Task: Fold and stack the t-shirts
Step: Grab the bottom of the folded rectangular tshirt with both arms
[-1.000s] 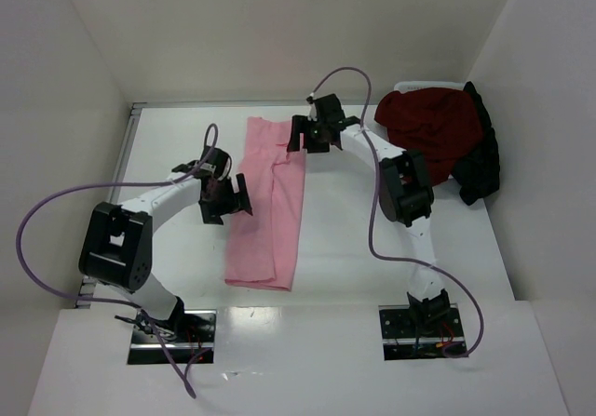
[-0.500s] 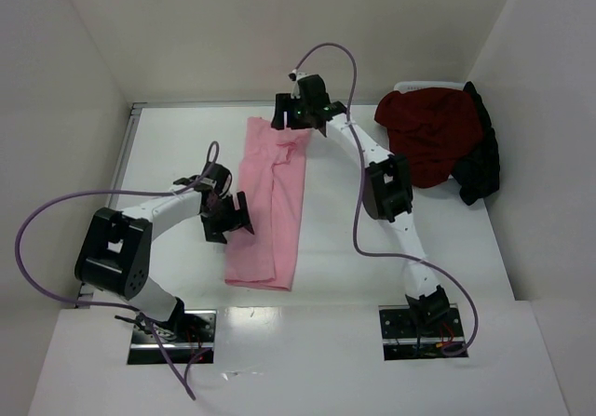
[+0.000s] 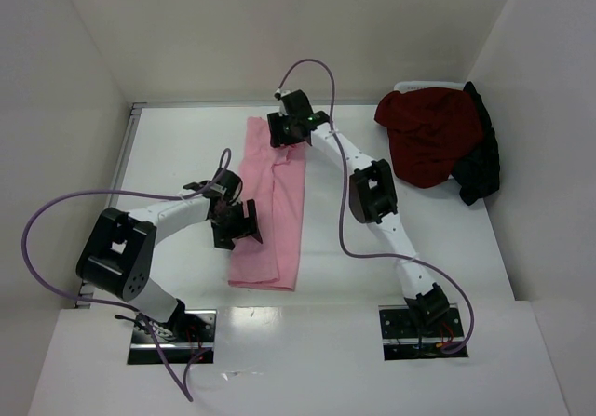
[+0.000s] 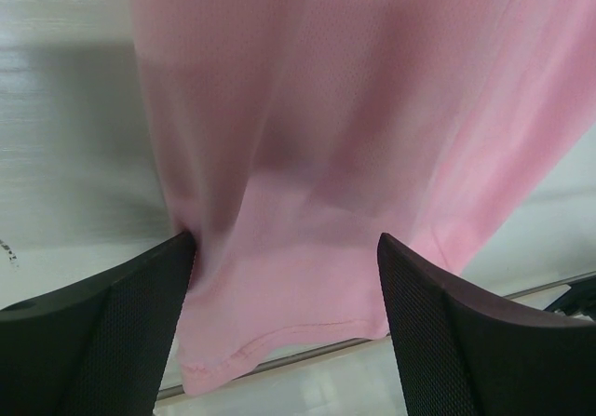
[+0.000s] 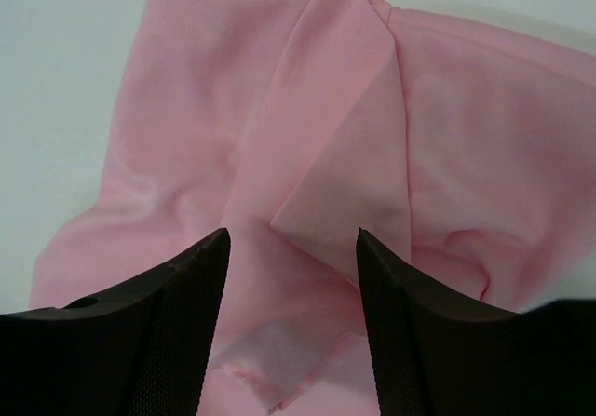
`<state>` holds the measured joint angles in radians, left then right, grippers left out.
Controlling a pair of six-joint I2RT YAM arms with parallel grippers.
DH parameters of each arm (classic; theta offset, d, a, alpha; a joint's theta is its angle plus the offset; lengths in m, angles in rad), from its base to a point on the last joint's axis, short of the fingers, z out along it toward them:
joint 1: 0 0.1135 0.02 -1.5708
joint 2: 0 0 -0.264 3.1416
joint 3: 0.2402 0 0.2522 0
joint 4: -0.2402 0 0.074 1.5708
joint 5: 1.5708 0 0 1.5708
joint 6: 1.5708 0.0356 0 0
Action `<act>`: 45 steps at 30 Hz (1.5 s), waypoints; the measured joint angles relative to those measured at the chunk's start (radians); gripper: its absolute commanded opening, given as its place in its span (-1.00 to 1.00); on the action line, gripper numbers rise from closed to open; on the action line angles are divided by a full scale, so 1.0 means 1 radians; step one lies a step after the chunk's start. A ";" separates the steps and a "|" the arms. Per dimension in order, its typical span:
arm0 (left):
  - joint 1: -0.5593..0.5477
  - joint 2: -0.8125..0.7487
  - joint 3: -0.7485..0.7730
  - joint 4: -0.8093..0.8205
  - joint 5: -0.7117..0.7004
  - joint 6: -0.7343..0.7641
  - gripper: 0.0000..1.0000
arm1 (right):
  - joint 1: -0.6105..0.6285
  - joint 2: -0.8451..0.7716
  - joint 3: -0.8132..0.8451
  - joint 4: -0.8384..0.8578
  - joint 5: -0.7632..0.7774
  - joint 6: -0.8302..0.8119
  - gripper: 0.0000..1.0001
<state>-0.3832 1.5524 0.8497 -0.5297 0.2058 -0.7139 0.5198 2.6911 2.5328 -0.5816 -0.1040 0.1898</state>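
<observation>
The work surface is a flat white tabletop (image 3: 177, 146) with a smooth, slightly glossy finish; it also shows in the left wrist view (image 4: 65, 155) and the right wrist view (image 5: 56, 62). Plain white panel walls enclose it at the back (image 3: 279, 34), left (image 3: 56, 109) and right (image 3: 549, 155). A narrow grey metal strip (image 3: 125, 160) runs along the tabletop's left edge. A white rounded-rim container (image 3: 424, 86) sits at the far right corner, only its far rim showing. A white flat ledge (image 3: 298, 365) spans the near edge.

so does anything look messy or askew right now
The light pink cloth t-shirt is rumpled at its far end, with a flap folded crooked ahead of the right fingers. The dark red cloth t-shirt and the black cloth t-shirt sit heaped unfolded at far right.
</observation>
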 measured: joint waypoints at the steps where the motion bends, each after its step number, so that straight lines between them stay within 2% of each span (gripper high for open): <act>1: -0.002 0.000 -0.001 0.001 0.000 -0.001 0.73 | 0.003 0.000 0.002 -0.003 0.004 -0.005 0.24; 6: -0.013 0.000 -0.002 0.002 0.002 -0.002 0.73 | 0.011 0.001 0.007 -0.003 0.042 -0.024 0.03; 10: -0.013 0.000 -0.005 0.006 0.006 -0.002 0.73 | 0.012 0.013 0.024 -0.003 0.085 -0.029 -0.03; 14: -0.013 0.000 -0.006 0.007 0.010 -0.002 0.73 | 0.012 0.033 0.040 -0.005 0.121 -0.035 -0.03; 18: -0.013 0.000 -0.006 0.006 0.022 -0.001 0.73 | 0.013 0.056 0.055 -0.006 0.143 -0.043 0.18; 20: -0.017 0.000 -0.006 0.006 0.030 0.000 0.73 | 0.015 0.063 0.061 -0.007 0.150 -0.051 0.18; 26: -0.022 0.003 -0.006 -0.003 0.051 0.002 0.73 | 0.037 0.066 0.078 -0.006 0.176 -0.071 -0.51; 29: -0.022 0.004 -0.006 -0.005 0.057 0.003 0.73 | 0.051 0.066 0.079 -0.005 0.198 -0.077 -0.65; 39: -0.021 0.014 -0.005 -0.005 0.073 0.003 0.73 | 0.050 0.067 0.082 -0.006 0.288 -0.072 -0.71; 44: -0.021 0.014 -0.005 -0.005 0.074 0.003 0.73 | 0.026 0.068 0.096 -0.009 0.305 -0.047 -0.58; 45: -0.021 0.014 -0.005 -0.005 0.074 0.003 0.73 | 0.019 0.068 0.099 -0.010 0.307 -0.038 -0.48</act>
<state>-0.4046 1.5669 0.8444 -0.5346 0.2802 -0.7105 0.5388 2.7590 2.6320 -0.5915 0.2028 0.1520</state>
